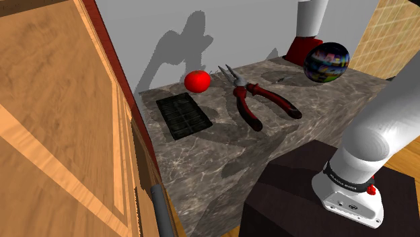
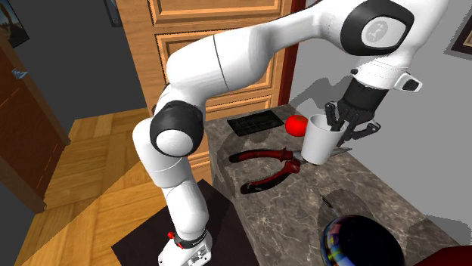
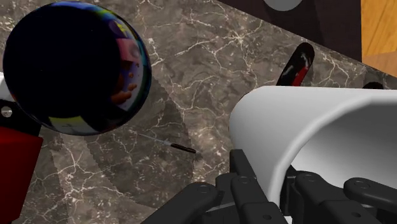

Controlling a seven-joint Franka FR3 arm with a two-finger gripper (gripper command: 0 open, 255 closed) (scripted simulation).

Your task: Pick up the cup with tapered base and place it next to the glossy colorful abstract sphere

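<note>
The white cup hangs tilted above the marble counter, over the pliers' jaw end. My black gripper is shut on its rim, one finger inside and one outside. In the wrist view the cup lies across the gripper, clasped at the wall. The glossy, dark, multicoloured sphere rests on the counter ahead of the gripper, apart from the cup. It also stands at the counter's far right end in the shoulder view and at the near edge in the second exterior view.
Red-handled pliers lie mid-counter. A red ball and a dark grid tray sit at the counter's left end in the shoulder view. A red-based white object stands behind the sphere. A wooden door flanks the counter.
</note>
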